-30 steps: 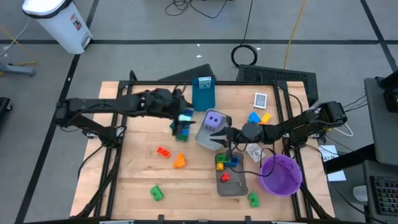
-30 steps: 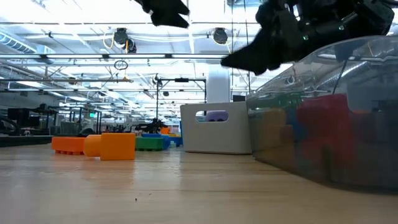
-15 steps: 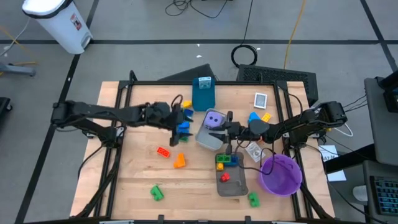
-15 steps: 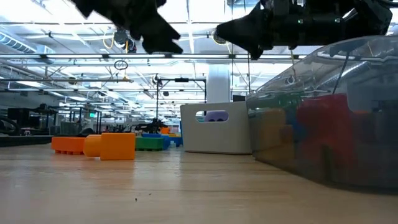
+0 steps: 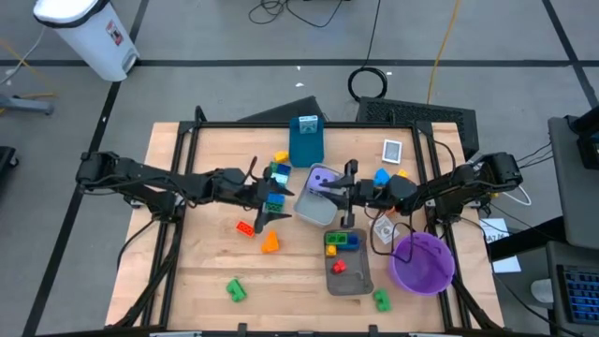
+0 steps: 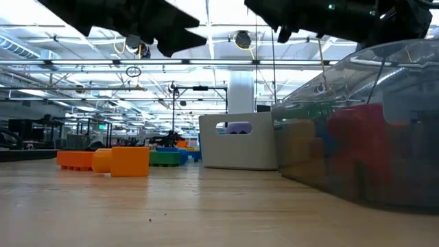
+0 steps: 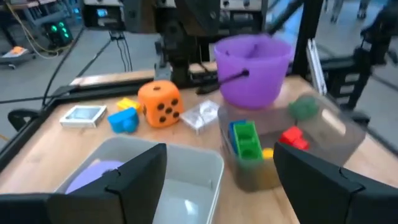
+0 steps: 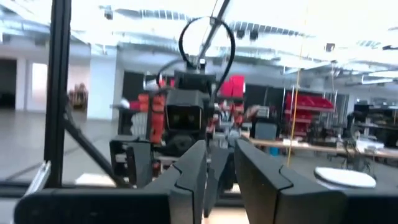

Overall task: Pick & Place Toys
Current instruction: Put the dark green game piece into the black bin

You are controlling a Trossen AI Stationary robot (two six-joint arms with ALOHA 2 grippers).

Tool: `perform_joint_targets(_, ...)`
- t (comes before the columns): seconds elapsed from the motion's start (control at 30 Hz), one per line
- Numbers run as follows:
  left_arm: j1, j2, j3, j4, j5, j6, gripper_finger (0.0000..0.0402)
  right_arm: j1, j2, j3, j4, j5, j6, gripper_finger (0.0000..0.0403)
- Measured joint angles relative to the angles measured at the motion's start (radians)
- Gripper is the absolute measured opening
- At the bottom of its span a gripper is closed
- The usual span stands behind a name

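Note:
My left gripper [image 5: 276, 195] [image 7: 221, 168] is open and holds nothing. It hovers above a small heap of blue and green bricks [image 5: 275, 187] left of centre. My right gripper [image 5: 328, 192] [image 8: 219, 177] hangs over the grey tray [image 5: 314, 211] that holds the purple die [image 5: 321, 180]. It tips upward, with only a narrow gap between its fingers and probably something small in that gap. A second grey tray [image 5: 348, 273] holds green, yellow, blue and red bricks. The orange die [image 7: 160, 104] sits on the table beside a blue brick [image 7: 123, 119].
Loose bricks lie on the table: red [image 5: 245, 227], orange [image 5: 270, 243], green [image 5: 235, 290] and green [image 5: 381, 300]. The purple bowl [image 5: 423, 262] stands at the right. A blue box [image 5: 306, 140] and a white card [image 5: 391, 150] are near the far edge.
My left gripper has come down and moved a little toward the table's near edge, tipping from slanting down to nearly level. My right gripper has risen off the brick tray and tipped up, from nearly level to pointing above level.

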Motion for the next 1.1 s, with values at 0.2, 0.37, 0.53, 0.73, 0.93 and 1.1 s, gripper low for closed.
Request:
perform_joint_targets(0.2, -0.015, 0.000, 0.000, -0.021, 0.000, -0.043, 0.0299, 0.002, 0.000, 0.000, -0.007, 0.000, 0.048, 0.0075)
perform_joint_targets(0.37, -0.018, 0.000, 0.000, -0.077, -0.039, 0.001, 0.0299, 0.002, 0.000, 0.000, -0.021, 0.002, 0.123, 0.0075)
perform_joint_targets(0.53, -0.017, 0.000, 0.000, -0.193, -0.167, 0.049, 0.0299, -0.018, 0.000, 0.023, -0.034, -0.001, 0.093, 0.0075)
perform_joint_targets(0.73, 0.024, 0.000, 0.000, -0.379, -0.357, 0.067, 0.0299, -0.076, 0.001, 0.124, -0.355, -0.015, 0.152, 0.0075)
perform_joint_targets(0.93, 0.160, 0.000, 0.000, -0.516, -0.375, -0.059, 0.0299, -0.107, 0.001, 0.193, -0.559, -0.054, 0.154, 0.0075)
perform_joint_targets(1.1, 0.307, 0.000, 0.000, -0.572, -0.340, -0.242, 0.0299, -0.113, 0.001, 0.195, -0.545, -0.052, 0.147, 0.0075)
